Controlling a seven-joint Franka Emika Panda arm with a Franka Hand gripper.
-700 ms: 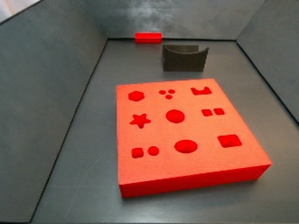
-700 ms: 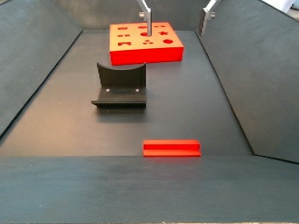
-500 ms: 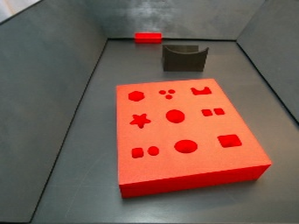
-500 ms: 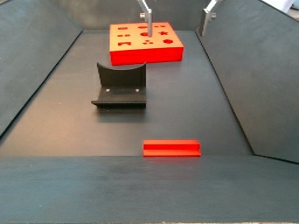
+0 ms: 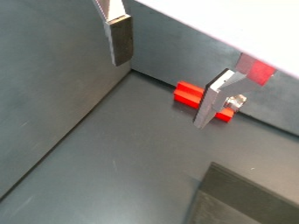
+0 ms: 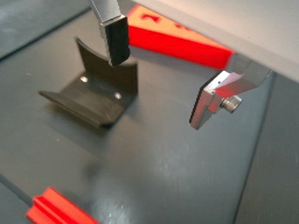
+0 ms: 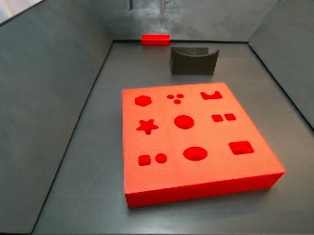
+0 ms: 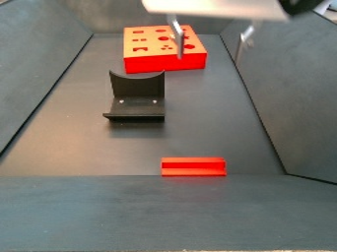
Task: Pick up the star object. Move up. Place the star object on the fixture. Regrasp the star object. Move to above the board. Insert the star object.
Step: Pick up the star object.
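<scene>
The gripper (image 6: 158,74) hangs in the air above the dark floor, its two silver fingers (image 5: 119,39) spread wide apart with nothing between them. In both wrist views the red star object (image 5: 190,94) lies flat on the floor near a wall, well apart from the fingers. The fixture (image 8: 134,95) stands between it and the red board (image 7: 196,142).

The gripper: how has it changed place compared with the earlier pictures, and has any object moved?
The gripper has moved further into a side view, its body now filling the top edge; it is open and holds nothing. The red piece, fixture and board lie where they were.
</scene>
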